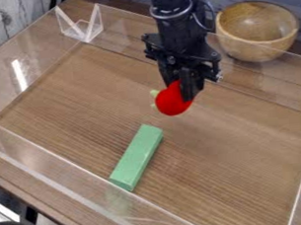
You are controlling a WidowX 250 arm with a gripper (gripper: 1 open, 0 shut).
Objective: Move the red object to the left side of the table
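Red object (pixel 175 100) sits mid-bench, clenched in the black hand (pixel 180 89) that points straight down on it. Green block (pixel 139 156) lies near at seven o'clock. Bare bench (pixel 73 96) runs to nine o'clock, up to the clear wall (pixel 11 67).

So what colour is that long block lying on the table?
Light green, seen plainly in the camera view.

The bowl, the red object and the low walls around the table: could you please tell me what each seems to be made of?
The bowl looks like turned wood, pale with a satin sheen and faint grain. The red object seems to be smooth plastic or rubber: an even, saturated colour, though it is too small to be sure. The walls look like clear acrylic: transparent, with bright edge glints.
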